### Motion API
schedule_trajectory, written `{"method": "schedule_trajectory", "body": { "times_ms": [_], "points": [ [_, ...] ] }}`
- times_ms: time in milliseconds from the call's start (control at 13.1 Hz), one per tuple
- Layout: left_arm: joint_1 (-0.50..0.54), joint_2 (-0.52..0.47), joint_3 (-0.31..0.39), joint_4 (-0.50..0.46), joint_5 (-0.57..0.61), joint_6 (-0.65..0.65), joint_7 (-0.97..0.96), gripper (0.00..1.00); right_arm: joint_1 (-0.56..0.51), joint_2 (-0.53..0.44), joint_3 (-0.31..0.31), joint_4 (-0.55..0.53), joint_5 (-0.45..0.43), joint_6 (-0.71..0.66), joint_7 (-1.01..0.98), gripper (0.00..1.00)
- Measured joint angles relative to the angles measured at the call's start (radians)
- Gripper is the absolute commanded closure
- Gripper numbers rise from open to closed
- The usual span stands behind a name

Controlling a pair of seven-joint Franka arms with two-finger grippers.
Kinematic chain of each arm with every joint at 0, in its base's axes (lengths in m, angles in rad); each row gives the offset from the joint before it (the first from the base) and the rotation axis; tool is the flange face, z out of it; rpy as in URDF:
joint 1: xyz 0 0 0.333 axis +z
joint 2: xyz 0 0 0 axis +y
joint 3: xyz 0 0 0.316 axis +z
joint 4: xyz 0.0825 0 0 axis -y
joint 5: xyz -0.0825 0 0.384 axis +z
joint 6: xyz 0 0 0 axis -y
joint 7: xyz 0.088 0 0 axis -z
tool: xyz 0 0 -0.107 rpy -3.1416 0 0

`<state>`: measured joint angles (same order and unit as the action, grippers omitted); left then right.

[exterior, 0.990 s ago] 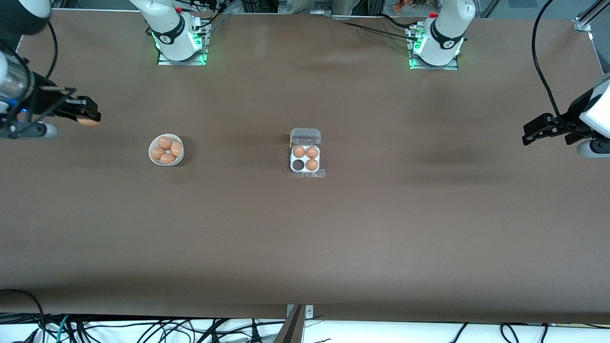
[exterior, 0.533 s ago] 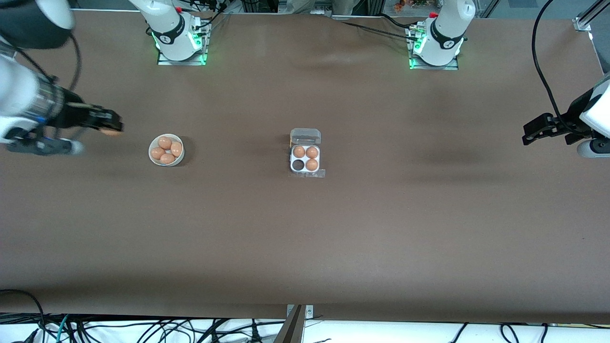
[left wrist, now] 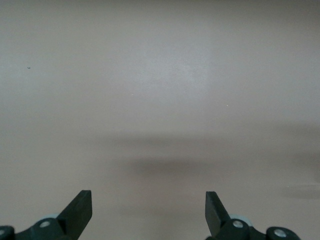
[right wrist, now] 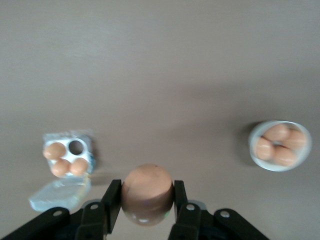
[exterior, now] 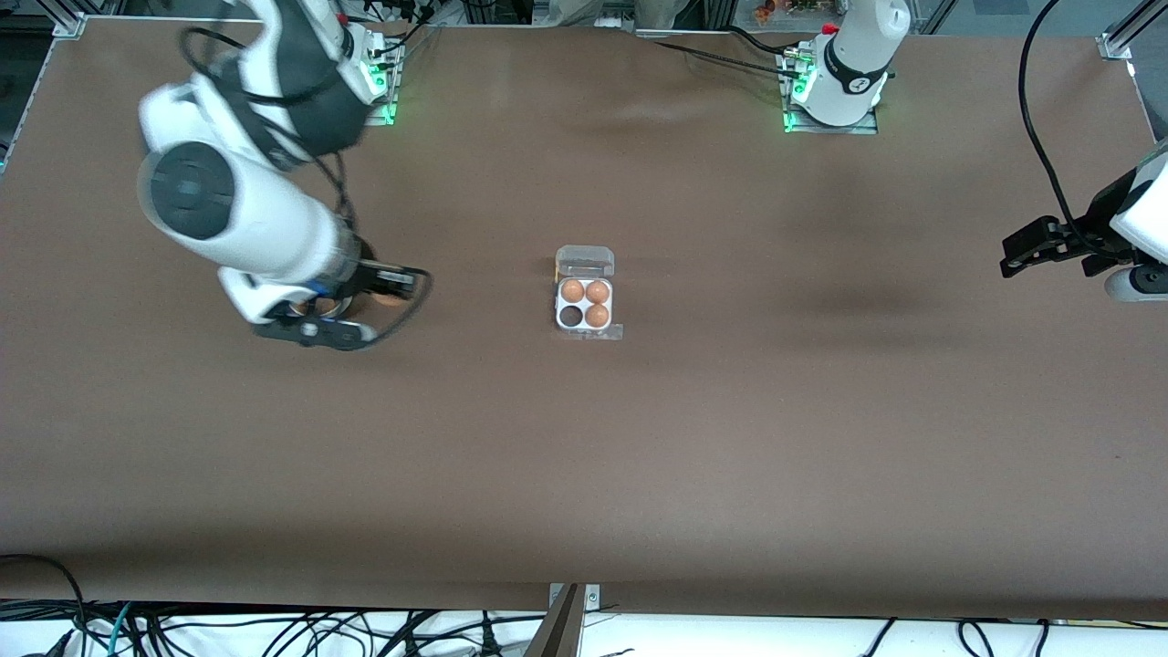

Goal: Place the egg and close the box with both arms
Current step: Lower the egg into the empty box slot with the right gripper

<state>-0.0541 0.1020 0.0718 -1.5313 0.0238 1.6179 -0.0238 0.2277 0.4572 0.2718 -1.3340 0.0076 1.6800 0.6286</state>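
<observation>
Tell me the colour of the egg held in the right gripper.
Orange-brown, smooth and plain; the egg shows best in the right wrist view, clamped in the right gripper.

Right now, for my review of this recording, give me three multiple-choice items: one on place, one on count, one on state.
1. Where is the right hand?
A. over the table beside the bowl
B. inside the box
C. at the left arm's base

2. How many box cells hold eggs?
A. one
B. three
C. four

3. What is the left hand doing?
A. gripping the lid
B. holding an egg
C. open, holding nothing

A: front view shows it beside the bowl.
B: one cell is empty.
C: its wrist view shows fingers apart over bare table; the egg is in the right hand.
</observation>
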Motion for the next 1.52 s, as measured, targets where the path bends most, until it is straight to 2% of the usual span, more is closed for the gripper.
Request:
{"method": "schedule_trajectory", "body": {
  "times_ms": [381, 685, 1142, 1523],
  "points": [
    [0.001, 0.000, 0.002, 0.001, 0.000, -0.001, 0.000, 0.00, 0.139, 0.153, -0.001, 0.004, -0.028, 0.176, 0.117, 1.00],
    [0.001, 0.000, 0.002, 0.001, 0.000, -0.002, 0.000, 0.00, 0.205, 0.243, -0.003, 0.009, -0.054, 0.274, 0.171, 1.00],
    [0.001, 0.000, 0.002, 0.001, 0.000, -0.002, 0.000, 0.00, 0.282, 0.322, -0.003, 0.013, -0.091, 0.347, 0.270, 1.00],
    [0.001, 0.000, 0.002, 0.001, 0.000, -0.002, 0.000, 0.00, 0.305, 0.352, -0.003, 0.014, -0.100, 0.365, 0.280, 1.00]
  ]
}}
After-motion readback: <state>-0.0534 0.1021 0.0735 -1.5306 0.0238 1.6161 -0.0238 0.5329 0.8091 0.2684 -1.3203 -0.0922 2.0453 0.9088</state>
